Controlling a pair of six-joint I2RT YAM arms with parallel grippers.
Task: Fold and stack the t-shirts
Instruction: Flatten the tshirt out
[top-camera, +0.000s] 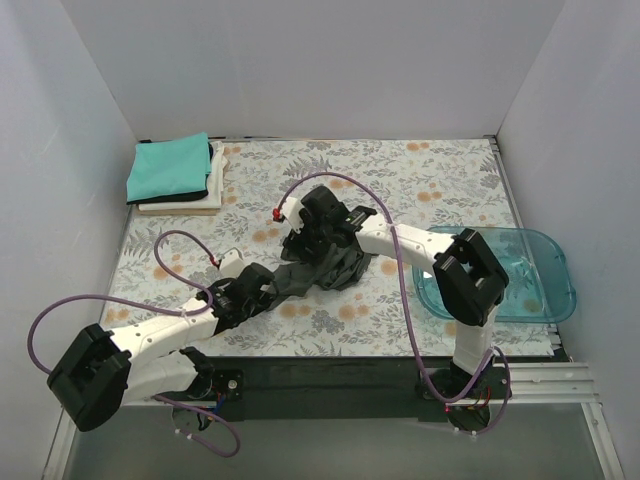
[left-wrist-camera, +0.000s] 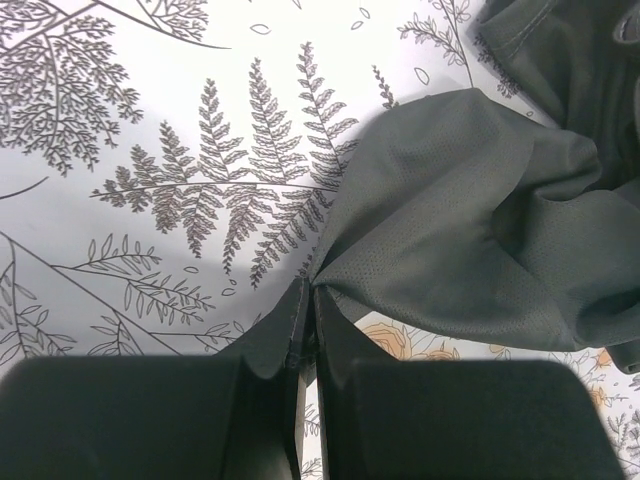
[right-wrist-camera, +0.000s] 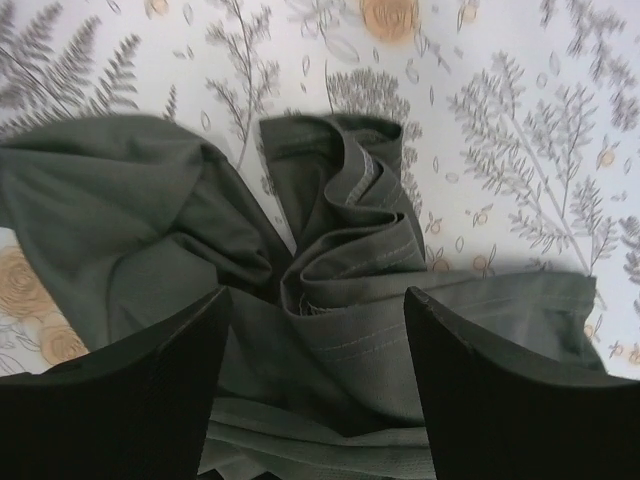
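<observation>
The dark charcoal-grey t-shirt (top-camera: 318, 272) lies crumpled in the middle of the floral table. My left gripper (top-camera: 262, 283) is shut on the near left edge of this shirt (left-wrist-camera: 470, 230); its fingers (left-wrist-camera: 300, 312) pinch the fabric corner. My right gripper (top-camera: 318, 240) is open just above the shirt's bunched folds (right-wrist-camera: 350, 270), with one finger on each side and nothing clamped. A folded stack stands at the far left corner: the teal t-shirt (top-camera: 170, 167) on top, the black one (top-camera: 214, 163) showing at its edge, the cream-white one (top-camera: 185, 203) below.
A translucent blue-green plastic tub (top-camera: 520, 275) sits at the table's right edge, beside the right arm. The floral tablecloth (top-camera: 430, 180) covers the table. White walls close in the left, back and right sides.
</observation>
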